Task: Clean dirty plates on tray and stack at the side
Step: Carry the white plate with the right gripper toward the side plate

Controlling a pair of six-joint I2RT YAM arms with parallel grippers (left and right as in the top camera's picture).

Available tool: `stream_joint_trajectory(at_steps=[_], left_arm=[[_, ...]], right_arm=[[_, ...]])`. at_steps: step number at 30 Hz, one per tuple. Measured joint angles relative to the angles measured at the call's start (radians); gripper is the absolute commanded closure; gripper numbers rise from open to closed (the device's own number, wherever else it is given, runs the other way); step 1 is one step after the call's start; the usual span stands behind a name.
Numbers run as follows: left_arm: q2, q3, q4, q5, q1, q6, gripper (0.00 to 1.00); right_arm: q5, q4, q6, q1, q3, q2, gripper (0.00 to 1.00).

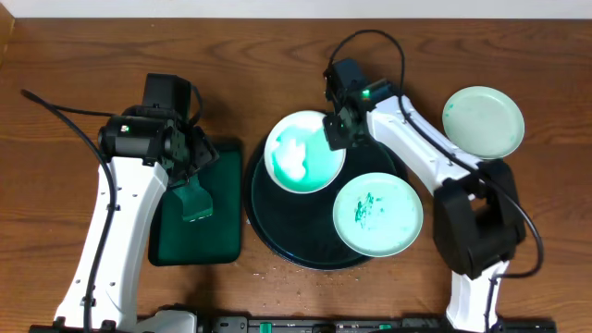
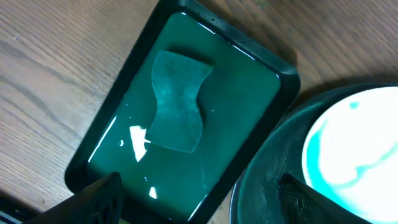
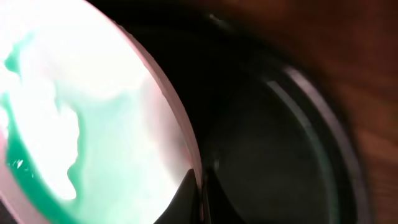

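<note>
The large round dark tray (image 1: pixel 277 222) holds two plates. The upper-left plate (image 1: pixel 303 153) is white with a wide teal smear, and my right gripper (image 1: pixel 336 137) is shut on its right rim. In the right wrist view the jaws (image 3: pixel 199 190) pinch that plate's edge (image 3: pixel 93 112), with the dark tray (image 3: pixel 280 149) beyond it. A second plate (image 1: pixel 377 215) with small green marks lies at the tray's lower right. A third, clean-looking pale plate (image 1: pixel 483 121) sits on the table at the far right. My left gripper (image 1: pixel 190 159) hangs open with nothing between its fingers (image 2: pixel 99 199).
A small rectangular dark green tray (image 1: pixel 171 245) stands left of the round tray, wet with a few drops. A green sponge (image 2: pixel 177 102) lies in it, below my left gripper. Water drops speckle the wooden table (image 1: pixel 268 270) near the front edge.
</note>
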Motion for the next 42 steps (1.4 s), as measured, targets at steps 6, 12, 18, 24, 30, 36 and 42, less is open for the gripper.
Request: stream_joint_trajectory(at_steps=[6, 12, 18, 24, 30, 36, 42], left_arm=[[0.0, 0.0, 0.0, 0.0, 0.0, 0.0, 0.2], [0.0, 0.0, 0.0, 0.0, 0.0, 0.0, 0.2], [0.0, 0.0, 0.0, 0.0, 0.0, 0.0, 0.2], [0.0, 0.0, 0.0, 0.0, 0.0, 0.0, 0.2], [0.0, 0.0, 0.0, 0.0, 0.0, 0.0, 0.2], [0.0, 0.0, 0.001, 0.0, 0.0, 0.0, 0.2], [0.0, 0.0, 0.001, 0.0, 0.0, 0.0, 0.2]], right_arm=[[0.109, -0.022, -0.053, 0.0, 0.0, -0.039, 0.99], [0.211, -0.039, -0.115, 0.0, 0.0, -0.093, 0.99], [0.279, -0.04, -0.191, 0.0, 0.0, -0.172, 0.99], [0.318, -0.04, -0.299, 0.0, 0.0, -0.239, 0.99], [0.401, -0.04, -0.435, 0.012, 0.0, -0.269, 0.99], [0.531, -0.031, -0.584, 0.093, 0.0, -0.269, 0.99], [0.679, -0.01, -0.729, 0.197, 0.0, -0.269, 0.99]])
